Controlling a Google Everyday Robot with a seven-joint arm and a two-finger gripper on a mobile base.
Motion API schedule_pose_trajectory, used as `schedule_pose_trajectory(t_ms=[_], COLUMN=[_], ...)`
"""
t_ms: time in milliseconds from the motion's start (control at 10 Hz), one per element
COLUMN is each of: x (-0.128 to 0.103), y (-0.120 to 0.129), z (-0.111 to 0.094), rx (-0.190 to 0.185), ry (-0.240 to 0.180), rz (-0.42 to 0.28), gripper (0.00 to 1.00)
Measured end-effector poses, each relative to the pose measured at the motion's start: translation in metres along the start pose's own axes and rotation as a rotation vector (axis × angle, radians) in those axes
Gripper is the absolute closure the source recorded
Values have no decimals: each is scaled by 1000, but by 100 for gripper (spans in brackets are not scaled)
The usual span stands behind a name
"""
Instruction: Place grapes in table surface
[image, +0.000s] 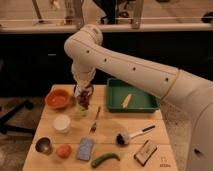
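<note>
The grapes (83, 100), a small dark reddish-purple bunch, hang in my gripper (83, 95) well above the tan wooden table surface (107, 132), near its back left part. The gripper points down from the white arm (125, 62) and is shut on the grapes. A pale green item (83, 111) lies below the bunch; whether the grapes touch it I cannot tell.
An orange bowl (57, 98) stands left of the gripper. A green tray (131, 96) with a yellow piece is at the back right. A white cup (62, 123), metal cup (44, 145), orange fruit (63, 150), blue sponge (85, 148), green chili (105, 159), fork (95, 121), brush (132, 135) and small box (145, 152) lie nearer.
</note>
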Motion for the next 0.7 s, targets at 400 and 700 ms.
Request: schedule_pose_trajectory(t_ms=[400,700], x=[9,9], y=[59,92], z=[-17,-22], rx=[-15,-35], ry=[28,38], rz=[102,162], gripper=[100,100])
